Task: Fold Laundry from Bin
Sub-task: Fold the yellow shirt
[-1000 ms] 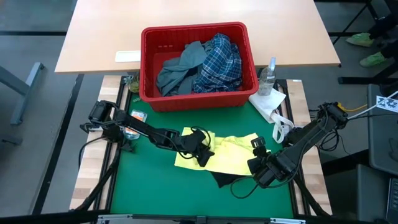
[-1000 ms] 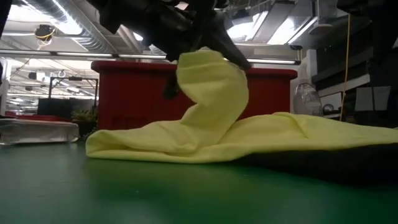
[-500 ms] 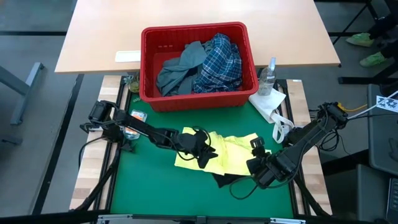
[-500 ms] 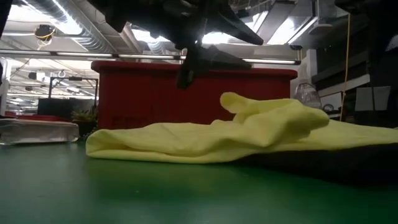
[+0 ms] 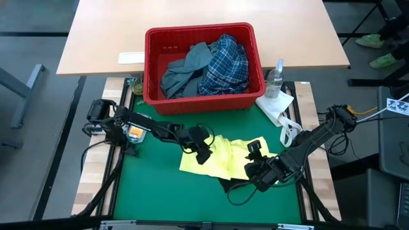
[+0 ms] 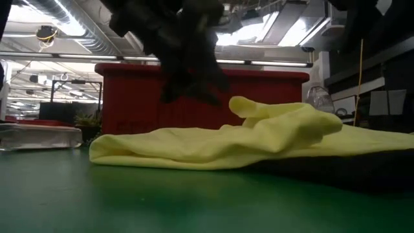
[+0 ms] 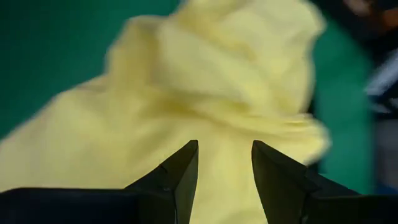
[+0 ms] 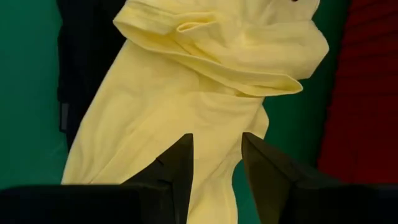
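A green mat [image 5: 153, 185] covers the work surface, framed by pale wooden edging, with a light wooden table [image 5: 204, 19] beyond it. From table height, the room behind shows ceiling ducts and strip lights.

At the left, the left arm reaches in across the mat. The left gripper [image 5: 203, 152] hovers over the left part of the yellow garment [image 5: 223, 160]; its wrist camera shows the two dark fingers [image 7: 177, 177] parted by a narrow gap with nothing between them, the cloth lying below.

In the middle, the yellow garment lies crumpled on the mat, spread flat at its left end and bunched into a soft raised fold toward the right, as the low view [image 6: 284, 126] shows. Under its near right edge a dark navy garment [image 5: 233, 185] pokes out.

Behind them, at the far edge of the mat, stands the red bin [image 5: 203, 99]. Inside it lie a grey-blue garment [image 5: 185, 70] on the left and a blue-white plaid shirt [image 5: 227, 64] on the right, heaped against each other.

To the right, the right gripper [image 5: 254, 163] sits over the right end of the yellow garment. Its fingers [image 8: 177, 168] stand slightly apart, holding nothing, above the cloth.

Further right, beside the bin, a clear spray bottle [image 5: 276, 78] stands next to a white paper towel [image 5: 276, 105].
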Robot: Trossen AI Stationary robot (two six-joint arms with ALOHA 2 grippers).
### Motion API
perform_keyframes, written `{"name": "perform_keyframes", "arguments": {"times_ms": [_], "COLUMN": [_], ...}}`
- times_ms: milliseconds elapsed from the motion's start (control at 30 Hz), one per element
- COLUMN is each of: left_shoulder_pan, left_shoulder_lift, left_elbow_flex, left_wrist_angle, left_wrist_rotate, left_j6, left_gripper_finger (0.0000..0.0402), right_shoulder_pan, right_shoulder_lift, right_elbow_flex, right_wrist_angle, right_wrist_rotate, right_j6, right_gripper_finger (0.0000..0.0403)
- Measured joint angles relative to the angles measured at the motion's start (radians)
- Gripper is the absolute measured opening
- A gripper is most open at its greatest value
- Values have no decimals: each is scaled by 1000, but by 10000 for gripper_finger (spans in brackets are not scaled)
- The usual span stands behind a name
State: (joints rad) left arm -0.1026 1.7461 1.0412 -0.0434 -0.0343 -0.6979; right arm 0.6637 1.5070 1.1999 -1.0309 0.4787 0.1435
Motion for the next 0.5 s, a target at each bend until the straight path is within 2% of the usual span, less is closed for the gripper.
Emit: {"name": "perform_keyframes", "arguments": {"times_ms": [167, 233, 333, 500], "left_shoulder_pan": [-21, -18, -2, 20], "left_shoulder_lift": [60, 91, 143, 202], "left_elbow_flex": [0, 0, -1, 0], "left_wrist_angle": [3, 37, 156, 486], "left_wrist_rotate": [-250, -311, -316, -272], "left_j6": [-27, -48, -58, -52], "left_gripper_finger": [143, 143, 143, 143], "right_shoulder_pan": [-33, -44, -59, -77], "right_shoulder_lift": [0, 0, 0, 0], "right_elbow_flex": [0, 0, 0, 0], "right_wrist_angle": [3, 6, 11, 19], "right_wrist_rotate": [0, 0, 0, 1], "right_j6": [-23, -22, -32, -47], "right_gripper_finger": [136, 136, 136, 136]}}
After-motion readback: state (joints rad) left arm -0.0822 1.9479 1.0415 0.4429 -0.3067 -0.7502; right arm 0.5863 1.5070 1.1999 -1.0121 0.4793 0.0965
